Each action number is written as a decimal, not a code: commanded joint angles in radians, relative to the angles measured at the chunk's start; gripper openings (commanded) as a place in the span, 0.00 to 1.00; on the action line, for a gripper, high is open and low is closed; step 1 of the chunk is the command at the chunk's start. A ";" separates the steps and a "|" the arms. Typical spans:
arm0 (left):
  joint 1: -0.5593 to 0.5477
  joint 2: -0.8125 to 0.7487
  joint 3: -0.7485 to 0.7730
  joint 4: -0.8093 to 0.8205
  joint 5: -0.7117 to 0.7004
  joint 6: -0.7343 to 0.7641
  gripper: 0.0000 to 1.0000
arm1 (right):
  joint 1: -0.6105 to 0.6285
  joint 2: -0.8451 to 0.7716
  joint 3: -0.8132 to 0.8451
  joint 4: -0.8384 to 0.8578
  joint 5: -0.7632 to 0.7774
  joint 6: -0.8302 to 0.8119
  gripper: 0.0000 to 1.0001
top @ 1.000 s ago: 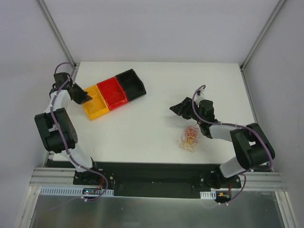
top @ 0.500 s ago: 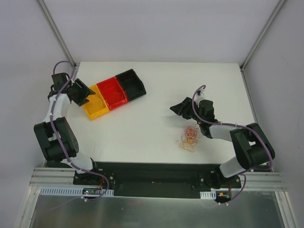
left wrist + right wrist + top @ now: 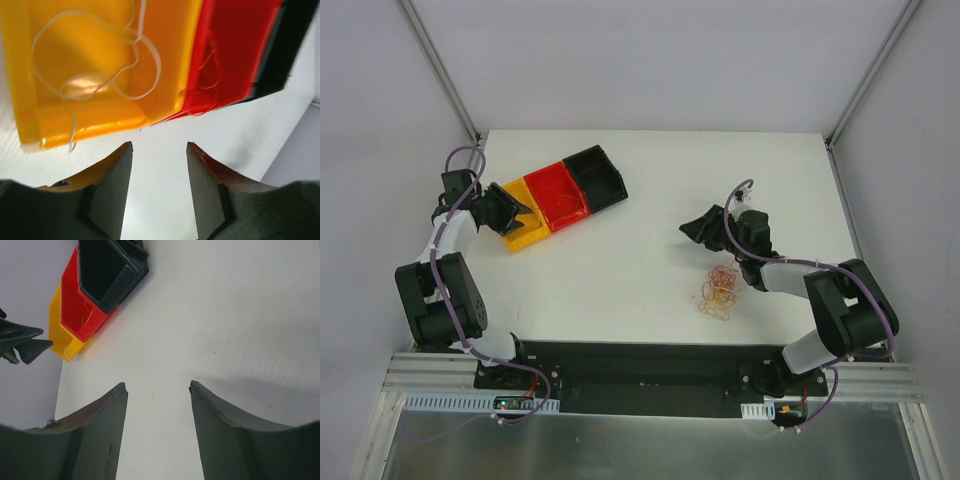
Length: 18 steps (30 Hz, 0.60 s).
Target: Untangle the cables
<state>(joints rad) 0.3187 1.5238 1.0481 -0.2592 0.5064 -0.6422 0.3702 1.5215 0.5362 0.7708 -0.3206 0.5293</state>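
Observation:
The cables [image 3: 718,292], a small tangle of thin red and orange wires, lie on the white table near the right arm. A thin pale wire [image 3: 150,75] lies looped in the yellow bin [image 3: 100,120], and a hair-thin red wire [image 3: 212,65] sits in the red bin [image 3: 235,45]. My left gripper [image 3: 160,145] is open and empty, its tips over the yellow bin. My right gripper [image 3: 157,385] is open and empty over the table, pointing toward the bins. The tangle lies beside its wrist.
Yellow [image 3: 527,236], red [image 3: 555,195] and black [image 3: 595,175] bins stand in a slanted row at the table's back left. The left gripper [image 3: 517,215] is at the yellow end, the right gripper [image 3: 692,228] at mid-right. Grey walls enclose the table.
The left gripper has gone from shut to open and has shifted a little over the yellow bin. The right arm and the tangle have not moved.

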 commanded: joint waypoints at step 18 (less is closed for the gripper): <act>-0.124 -0.197 -0.465 0.297 -0.424 -0.100 0.61 | -0.001 -0.058 -0.010 0.044 0.011 -0.020 0.56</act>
<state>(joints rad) 0.1970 1.3155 0.6357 -0.1043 0.0769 -0.7101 0.3702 1.5017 0.5274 0.7597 -0.3183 0.5224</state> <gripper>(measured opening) 0.611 0.562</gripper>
